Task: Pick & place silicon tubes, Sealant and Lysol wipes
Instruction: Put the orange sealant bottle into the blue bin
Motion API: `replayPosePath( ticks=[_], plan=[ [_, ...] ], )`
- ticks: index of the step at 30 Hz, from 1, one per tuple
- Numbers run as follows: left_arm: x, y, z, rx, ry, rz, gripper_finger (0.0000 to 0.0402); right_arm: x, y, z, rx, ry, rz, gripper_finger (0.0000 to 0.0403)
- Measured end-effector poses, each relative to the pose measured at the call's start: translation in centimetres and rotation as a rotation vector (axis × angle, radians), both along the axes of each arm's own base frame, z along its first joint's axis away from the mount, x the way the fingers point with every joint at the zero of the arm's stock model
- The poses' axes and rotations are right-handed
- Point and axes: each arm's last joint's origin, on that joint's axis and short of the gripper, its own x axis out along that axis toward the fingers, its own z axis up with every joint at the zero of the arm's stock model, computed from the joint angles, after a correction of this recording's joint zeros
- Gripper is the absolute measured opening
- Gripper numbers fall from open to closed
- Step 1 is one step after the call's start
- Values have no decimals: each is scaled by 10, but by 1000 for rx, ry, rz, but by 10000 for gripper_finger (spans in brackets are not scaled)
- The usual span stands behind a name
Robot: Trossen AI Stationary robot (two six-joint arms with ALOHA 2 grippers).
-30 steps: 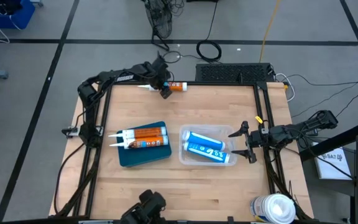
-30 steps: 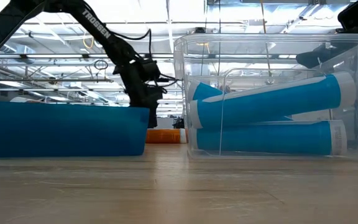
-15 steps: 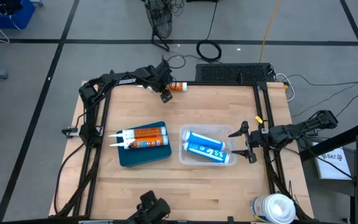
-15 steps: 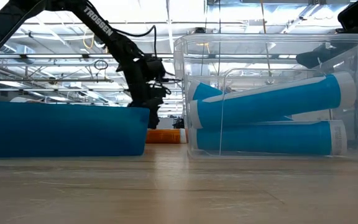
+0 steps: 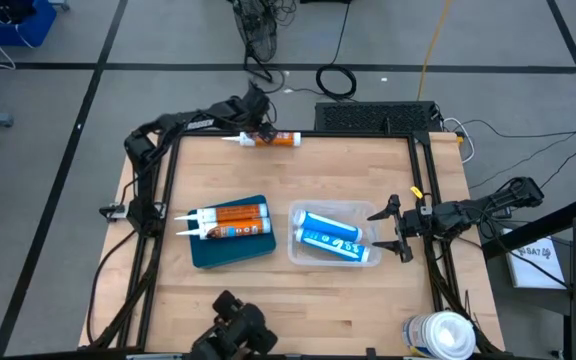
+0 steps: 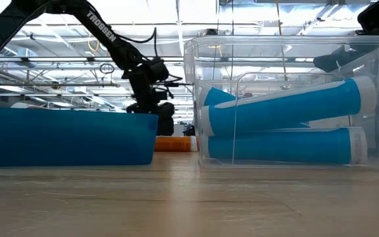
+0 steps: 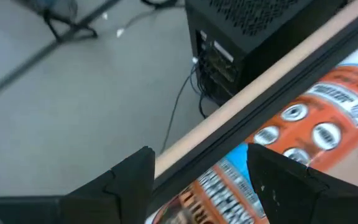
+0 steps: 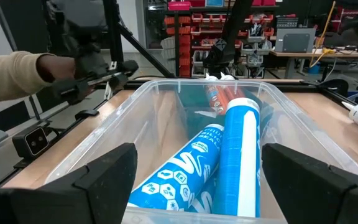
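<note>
An orange sealant tube (image 5: pixel 273 140) lies on its side along the table's far edge, its white nozzle pointing left. My left gripper (image 5: pixel 254 126) is open right over it. In the left wrist view its fingers (image 7: pixel 135 180) stand to either side of the tube (image 7: pixel 303 134); I cannot tell whether they touch it. My right gripper (image 5: pixel 393 229) is open and empty at the right end of a clear bin (image 5: pixel 313 212) that holds three blue-and-white tubes (image 5: pixel 330 236). The Lysol wipes canister (image 5: pixel 438 335) stands just inside the table's near right corner.
A blue tray (image 5: pixel 230 252) left of the bin holds two orange tubes (image 5: pixel 230 220). A black box (image 5: pixel 376 117) sits behind the far edge. A dark device (image 5: pixel 236 330) stands at the near edge. A person's sleeve (image 8: pixel 8 74) shows in the right wrist view.
My left gripper has swung a little toward the near edge over the orange tube and then back toward the far edge. The tube lies where it was. The dark device at the near edge has shifted slightly.
</note>
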Motion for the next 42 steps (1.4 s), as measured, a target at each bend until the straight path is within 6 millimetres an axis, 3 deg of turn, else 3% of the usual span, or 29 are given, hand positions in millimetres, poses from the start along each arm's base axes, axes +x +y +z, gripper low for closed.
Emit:
replayPosePath(
  ticks=[10,22,32,42],
  plan=[
    [-14,0,-9,-135,15,-5,255,0,0,0,0,0,0,325],
    [-12,-35,-22,-373,120,-184,255,0,0,0,0,0,0,325],
    [14,-66,-26,-345,149,-461,255,0,0,0,0,0,0,325],
    [40,-89,-23,-211,158,-470,255,0,0,0,0,0,0,325]
  ],
)
